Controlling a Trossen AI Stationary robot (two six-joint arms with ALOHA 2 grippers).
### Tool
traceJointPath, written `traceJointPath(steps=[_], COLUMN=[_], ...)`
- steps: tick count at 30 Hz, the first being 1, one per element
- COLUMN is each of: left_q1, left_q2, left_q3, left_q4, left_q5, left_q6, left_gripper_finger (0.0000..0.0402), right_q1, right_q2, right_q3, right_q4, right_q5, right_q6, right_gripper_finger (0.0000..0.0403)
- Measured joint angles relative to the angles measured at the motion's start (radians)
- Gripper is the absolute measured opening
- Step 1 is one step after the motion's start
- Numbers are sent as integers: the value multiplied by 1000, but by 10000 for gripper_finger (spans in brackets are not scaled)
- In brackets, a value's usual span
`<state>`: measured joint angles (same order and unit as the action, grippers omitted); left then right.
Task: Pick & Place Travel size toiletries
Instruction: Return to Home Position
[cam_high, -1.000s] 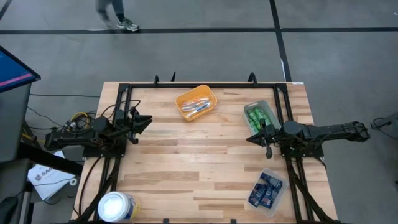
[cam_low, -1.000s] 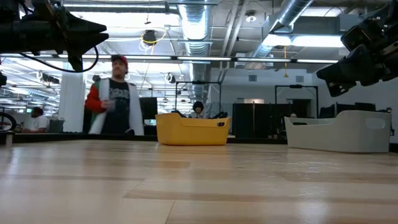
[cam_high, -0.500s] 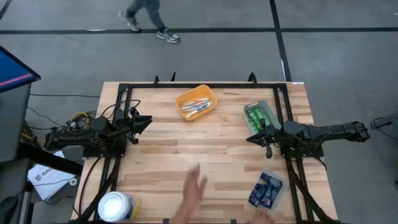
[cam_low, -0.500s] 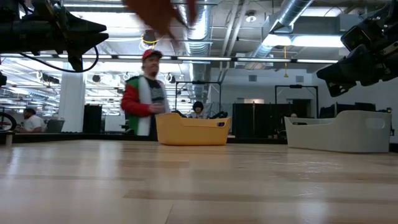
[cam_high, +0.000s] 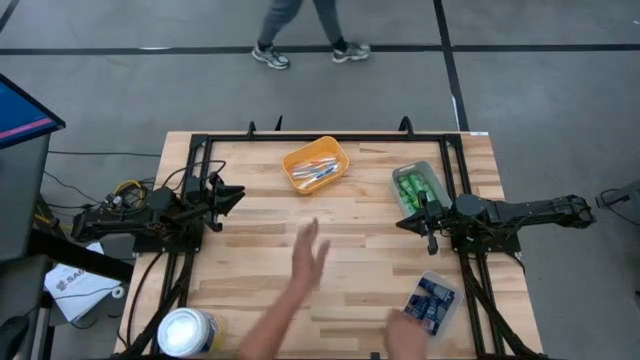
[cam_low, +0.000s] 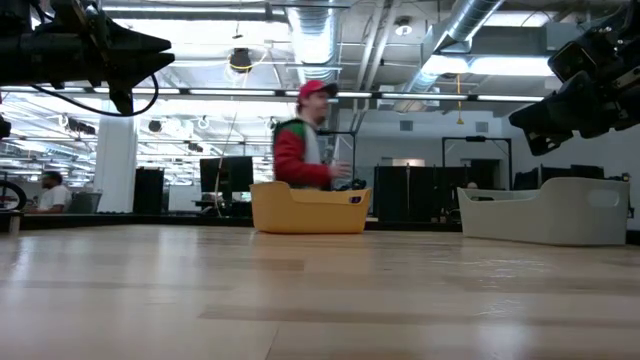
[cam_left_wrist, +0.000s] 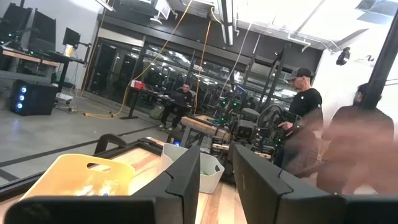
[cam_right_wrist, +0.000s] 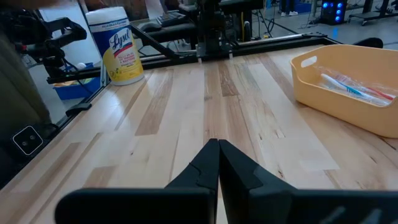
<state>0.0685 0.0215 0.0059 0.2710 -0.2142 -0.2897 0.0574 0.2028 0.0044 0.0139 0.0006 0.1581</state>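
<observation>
Left tool (cam_left_wrist: 216, 158) stands apart, right tool (cam_right_wrist: 217, 147) pressed together, both empty at the tabletop (cam_high: 260, 225) sides. The high view, unlike the low, shows green bottles (cam_high: 413, 188) inside the grey tray (cam_high: 395, 180) and a hand (cam_high: 312, 250).

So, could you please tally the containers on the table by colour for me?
Orange tray: 1
Grey tray: 1
Clear tray: 1
White tub: 1
Total: 4
</observation>
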Motion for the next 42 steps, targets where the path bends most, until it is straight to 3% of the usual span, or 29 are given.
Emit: traceJointPath(steps=[20,23,24,27,29,30,31,32,33,36,38,42], left_q1=[0,1,2,-1,0,-1,-2,-8,-16,-18,-17,-17], left_q2=[0,0,-3,-17,-16,-16,-16,-17,-19,0,22,60], left_q3=[0,0,0,0,0,0,0,0,-1,-1,-1,-1], left_q4=[0,3,21,246,394,466,531,550,558,568,566,563], left_q5=[-1,87,223,1017,1474,1673,1774,1778,1708,1398,1264,1116], left_q6=[0,-7,-34,-221,-320,-353,-371,-376,-379,-373,-372,-372], left_gripper_finger=[92,92,92,92,92,92,92,92,92,92,92,92], right_q1=[0,0,0,0,0,0,0,0,0,0,0,0], right_q2=[0,0,0,0,-1,-1,1,1,0,-1,0,0], right_q3=[0,0,0,0,0,0,0,0,0,0,0,0], right_q4=[0,0,0,0,0,0,0,0,0,0,1,0], right_q5=[0,0,0,0,0,0,0,0,0,0,0,0], right_q6=[0,0,0,0,0,0,0,0,0,0,0,0], right_gripper_finger=[0,0,0,0,0,0,0,0,0,0,0,0])
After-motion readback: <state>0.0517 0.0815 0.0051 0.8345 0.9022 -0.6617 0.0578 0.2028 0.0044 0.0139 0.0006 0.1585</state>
